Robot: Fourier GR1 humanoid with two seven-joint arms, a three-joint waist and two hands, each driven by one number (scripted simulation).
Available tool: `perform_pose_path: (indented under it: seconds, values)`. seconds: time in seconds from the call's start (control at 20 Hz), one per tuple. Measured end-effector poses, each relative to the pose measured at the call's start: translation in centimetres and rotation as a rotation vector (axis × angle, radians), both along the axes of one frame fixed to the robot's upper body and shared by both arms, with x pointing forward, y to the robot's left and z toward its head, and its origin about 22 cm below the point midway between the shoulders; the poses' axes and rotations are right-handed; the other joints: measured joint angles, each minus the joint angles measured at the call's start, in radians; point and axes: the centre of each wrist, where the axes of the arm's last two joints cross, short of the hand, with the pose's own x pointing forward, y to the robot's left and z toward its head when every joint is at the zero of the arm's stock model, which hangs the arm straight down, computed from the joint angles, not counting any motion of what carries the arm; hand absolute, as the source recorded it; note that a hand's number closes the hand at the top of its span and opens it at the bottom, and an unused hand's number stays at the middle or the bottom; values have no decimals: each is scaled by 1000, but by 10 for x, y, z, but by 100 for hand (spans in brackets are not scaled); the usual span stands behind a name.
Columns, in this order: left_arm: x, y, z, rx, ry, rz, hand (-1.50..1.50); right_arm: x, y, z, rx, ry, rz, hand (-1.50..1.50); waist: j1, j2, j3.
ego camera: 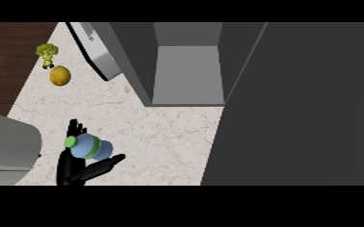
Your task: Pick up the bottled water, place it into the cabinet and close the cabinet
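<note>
The bottled water [91, 147] is a pale blue bottle with a green cap, at the lower left over the marble counter [163, 134]. My left hand [70, 166] is open around it: fingers rise behind the cap side and the thumb runs under the bottle's lower right. Part of the bottle is hidden by the hand. The grey cabinet [188, 72] stands open at the top centre, its inside showing nothing. Its large dark door [292, 106] is swung out and fills the right side. My right hand is out of view.
A green broccoli [47, 53] and a yellow-orange lemon [59, 75] lie at the counter's far left. A light-edged panel [96, 48] leans out left of the cabinet. My black left wrist comes in from the bottom edge. Dark wood floor [18, 62] borders the counter.
</note>
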Motion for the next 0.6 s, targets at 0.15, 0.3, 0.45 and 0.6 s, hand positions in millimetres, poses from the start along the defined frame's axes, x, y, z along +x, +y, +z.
perform_pose_path:
  seconds: [0.15,0.3,0.45,0.6]
  values:
    - [-7,0,-8,-22,-24,-2,-150,-2,-1,-2,-2,2,-5,-150,-1,0,0]
    - [-9,4,-19,-46,-49,-7,150,-3,-1,-2,-4,6,-6,-150,-3,0,0]
    - [-6,0,-23,-79,-69,-11,150,-2,-1,-3,-4,6,-9,-150,-1,0,0]
    - [-3,-1,-25,-100,-89,-6,150,-4,-1,-4,-6,7,-8,-150,-2,0,1]
